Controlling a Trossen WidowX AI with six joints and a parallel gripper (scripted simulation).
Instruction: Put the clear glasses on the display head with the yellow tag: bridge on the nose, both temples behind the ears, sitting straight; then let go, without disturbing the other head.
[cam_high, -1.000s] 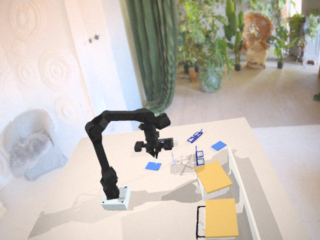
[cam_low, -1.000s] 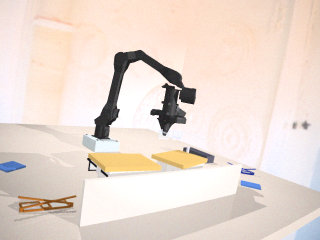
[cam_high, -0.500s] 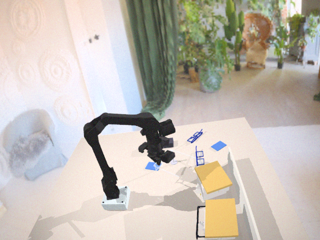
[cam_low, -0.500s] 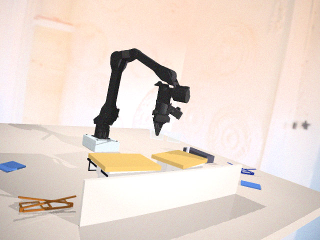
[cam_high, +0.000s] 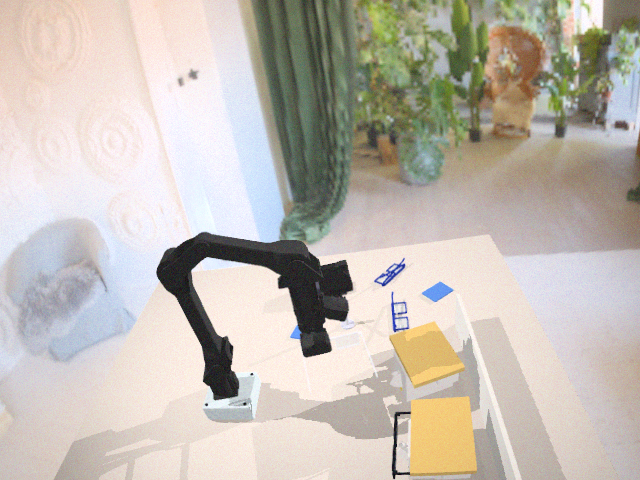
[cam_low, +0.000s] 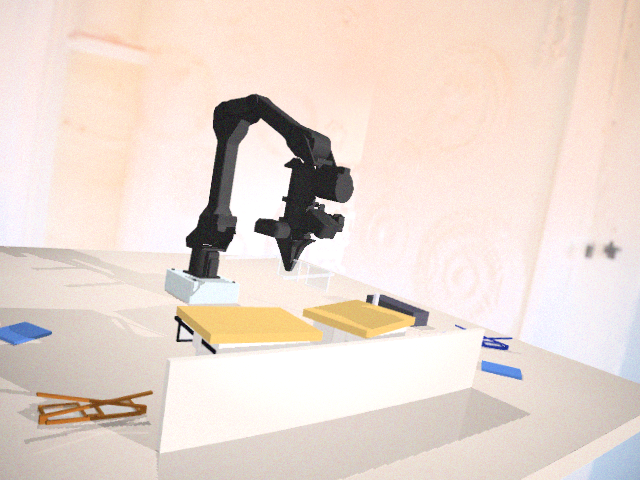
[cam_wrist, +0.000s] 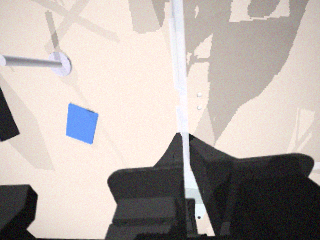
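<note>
The clear glasses (cam_high: 369, 355) (cam_low: 327, 283) hang in the air, held by one thin part that runs up the wrist view as a pale bar (cam_wrist: 178, 60). My gripper (cam_low: 288, 268) (cam_wrist: 181, 136) is shut on them, pointing down, left of the heads in the top view; its fingertips are hidden there. The farther head (cam_high: 428, 353) (cam_low: 356, 316) has a flat yellow-orange top over a white body, with a small yellow spot (cam_high: 400, 388) low on its face side. The other head (cam_high: 442, 435) (cam_low: 248, 322) has a similar top and wears black glasses (cam_high: 395, 444). Both faces are mostly hidden.
A low white wall (cam_high: 480, 372) (cam_low: 320, 387) stands behind the heads. Two blue pairs of glasses, an orange pair (cam_low: 95, 403), blue pads (cam_high: 437, 291) (cam_low: 24, 333) (cam_wrist: 81, 124), a small post stand (cam_wrist: 61, 64) and a dark block (cam_low: 400, 310) are also on the table.
</note>
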